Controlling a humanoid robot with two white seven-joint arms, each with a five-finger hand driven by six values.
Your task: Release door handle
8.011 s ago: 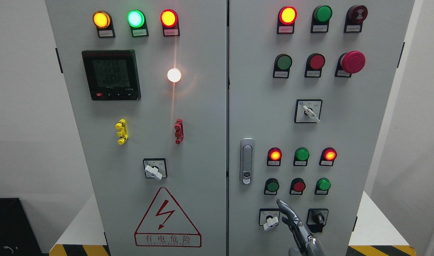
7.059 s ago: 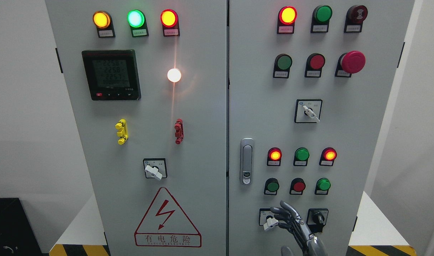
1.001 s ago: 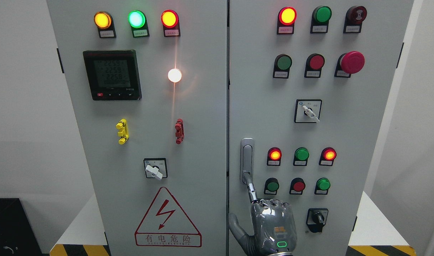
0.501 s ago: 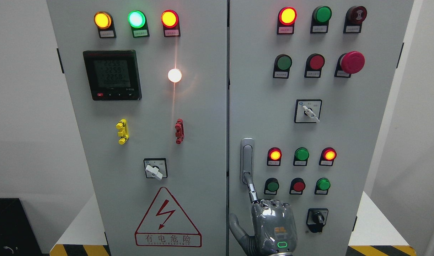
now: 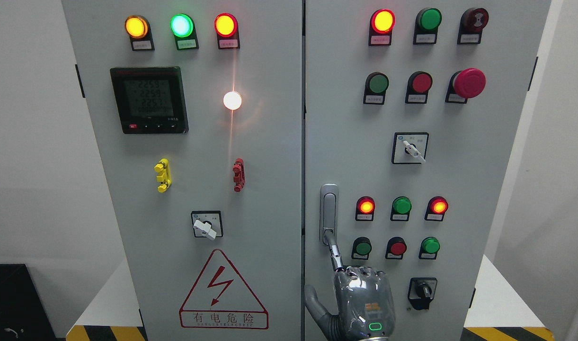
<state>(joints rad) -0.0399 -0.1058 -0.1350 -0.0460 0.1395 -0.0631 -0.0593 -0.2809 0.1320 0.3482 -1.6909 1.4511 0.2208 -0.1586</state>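
The silver door handle (image 5: pixel 328 208) stands upright at the left edge of the cabinet's right door (image 5: pixel 345 142). My right hand (image 5: pixel 362 296) comes up from the bottom edge, back of the hand toward the camera. Its index finger (image 5: pixel 334 251) is stretched up and its tip touches the lower end of the handle, over the lock part. The other fingers are curled into the palm and the thumb (image 5: pixel 315 303) sticks out to the left. The hand grasps nothing. The left arm is out of view.
Lit and unlit indicator lamps and push buttons (image 5: pixel 401 206) sit right of the handle. A black rotary switch (image 5: pixel 422 290) is right of my hand, and a red emergency button (image 5: pixel 469 83) higher up. The left door (image 5: pixel 270 189) bears a meter, a selector and a warning triangle.
Since eight seconds ago my right hand moved up and left from the lower selector switch to the handle's lower end. Over the last second it has stayed nearly still.
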